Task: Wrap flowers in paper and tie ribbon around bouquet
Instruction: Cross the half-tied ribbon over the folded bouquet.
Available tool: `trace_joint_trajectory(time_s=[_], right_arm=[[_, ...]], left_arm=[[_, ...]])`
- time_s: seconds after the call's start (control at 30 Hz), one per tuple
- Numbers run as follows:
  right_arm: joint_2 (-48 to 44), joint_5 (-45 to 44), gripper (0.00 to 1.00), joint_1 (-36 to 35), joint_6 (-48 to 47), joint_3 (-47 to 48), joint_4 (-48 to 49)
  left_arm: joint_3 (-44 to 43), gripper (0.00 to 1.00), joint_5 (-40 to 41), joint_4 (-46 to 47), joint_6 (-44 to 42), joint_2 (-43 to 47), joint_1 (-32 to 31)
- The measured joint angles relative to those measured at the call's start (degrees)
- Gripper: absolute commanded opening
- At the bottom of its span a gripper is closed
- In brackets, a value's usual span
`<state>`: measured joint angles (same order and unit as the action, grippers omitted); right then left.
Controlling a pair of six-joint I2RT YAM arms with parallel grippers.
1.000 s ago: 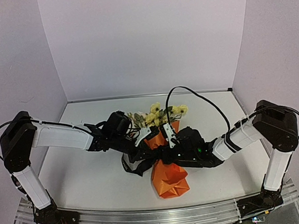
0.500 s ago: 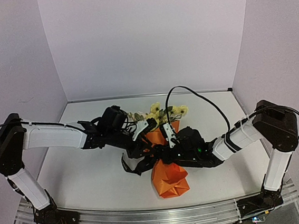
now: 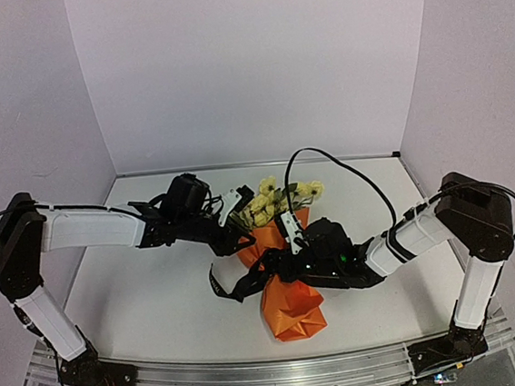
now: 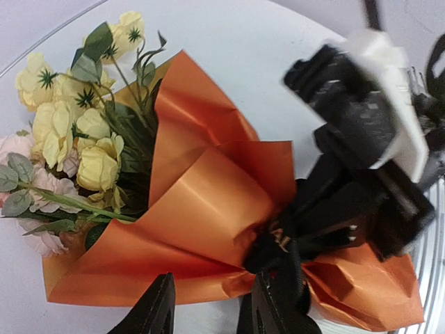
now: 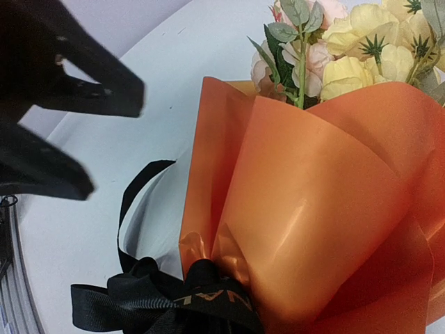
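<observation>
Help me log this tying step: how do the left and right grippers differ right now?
The left gripper has its fingers apart, gripping nothing; the right gripper has them shut. The left gripper hangs beside the flared upper half of the bouquet, near the flowers; the right gripper sits at the cinched middle, against the knot of the ribbon. Both reach the bouquet from opposite sides.

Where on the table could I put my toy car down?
Bare white table shows at the front left, between the left arm and the metal rail, and at the far right, beyond the black cable. The middle is crowded: the orange paper bouquet, the black fabric ribbon, the left gripper and the right gripper meet there.
</observation>
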<state>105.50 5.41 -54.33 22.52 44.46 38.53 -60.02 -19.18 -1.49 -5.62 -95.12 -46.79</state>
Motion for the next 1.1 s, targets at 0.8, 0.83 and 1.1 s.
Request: trace_joint_trajectory(time_s=[0.8, 0.83, 1.1], right_arm=[[0.01, 0.02, 0.0, 0.0, 0.02, 0.19, -0.03], [0.01, 0.02, 0.0, 0.0, 0.02, 0.27, -0.04], [0.01, 0.02, 0.0, 0.0, 0.02, 0.93, -0.03]], left_arm=[[-7.48, 0.34, -1.15, -8.34, -0.53, -10.9, -2.02], [-7.48, 0.35, -1.43, -8.51, -0.58, -10.9, -2.12], [-7.48, 0.39, -2.33, -8.58, -0.55, -10.21, -2.18]])
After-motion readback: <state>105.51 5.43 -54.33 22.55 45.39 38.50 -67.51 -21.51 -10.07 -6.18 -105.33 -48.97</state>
